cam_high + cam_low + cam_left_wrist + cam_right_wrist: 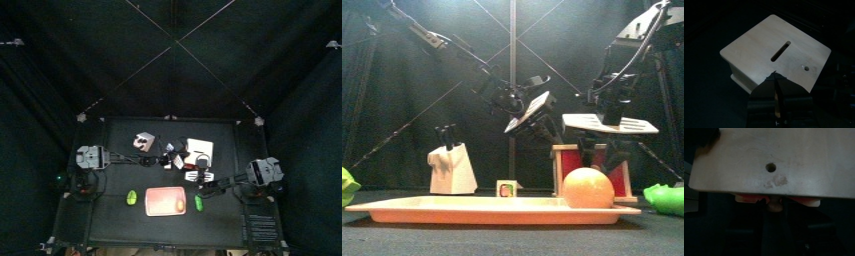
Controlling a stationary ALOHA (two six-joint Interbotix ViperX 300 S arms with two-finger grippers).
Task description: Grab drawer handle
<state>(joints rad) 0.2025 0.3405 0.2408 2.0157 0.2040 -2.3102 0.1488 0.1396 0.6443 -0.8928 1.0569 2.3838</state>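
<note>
The drawer unit (567,170) is a small wooden box with red fronts, standing at the right behind the tray. In the right wrist view a pale wooden panel (764,158) with a small hole fills the picture, and the tan wooden drawer handle (777,201) pokes out just under its edge. My right gripper (775,210) sits directly at that handle, in deep shadow. My left gripper (774,80) is almost shut beside the drawer unit.
A pink tray (422,208) lies along the front edge with an orange egg-shaped object (587,188) on it. Behind it are a white object (452,170) and a small cube (506,188). Green items (664,197) lie at both sides.
</note>
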